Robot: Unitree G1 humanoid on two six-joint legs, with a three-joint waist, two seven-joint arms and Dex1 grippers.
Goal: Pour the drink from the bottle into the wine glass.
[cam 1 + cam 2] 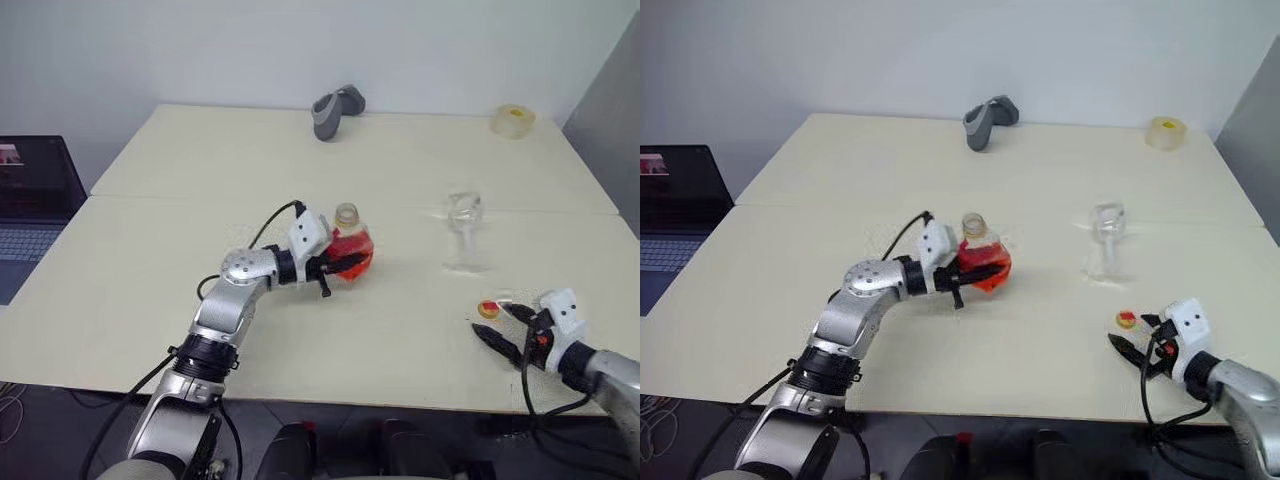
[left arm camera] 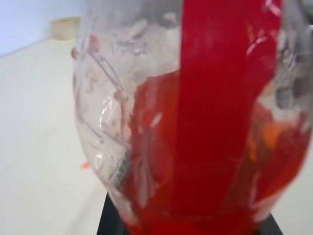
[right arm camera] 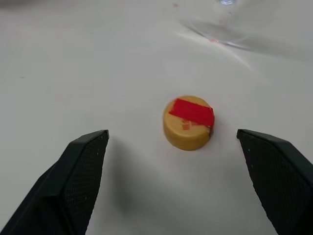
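Note:
My left gripper (image 1: 338,266) is shut on the bottle (image 1: 349,247), which stands roughly upright near the table's middle with its neck open and no cap on. The red-orange drink (image 2: 205,161) fills its lower part behind a red label band. To the right of the bottle, apart from it, the clear wine glass (image 1: 463,228) stands upright. A yellow cap with a red patch (image 3: 189,122) lies on the table in front of the glass. My right gripper (image 1: 495,322) hangs open just in front and to the right of the cap, its fingers (image 3: 78,171) on either side of it without touching.
A grey handle-shaped object (image 1: 337,110) and a roll of tape (image 1: 512,120) lie along the table's far edge. A laptop (image 1: 30,200) sits off the table's left side. The cream table (image 1: 150,300) has a seam running across its middle.

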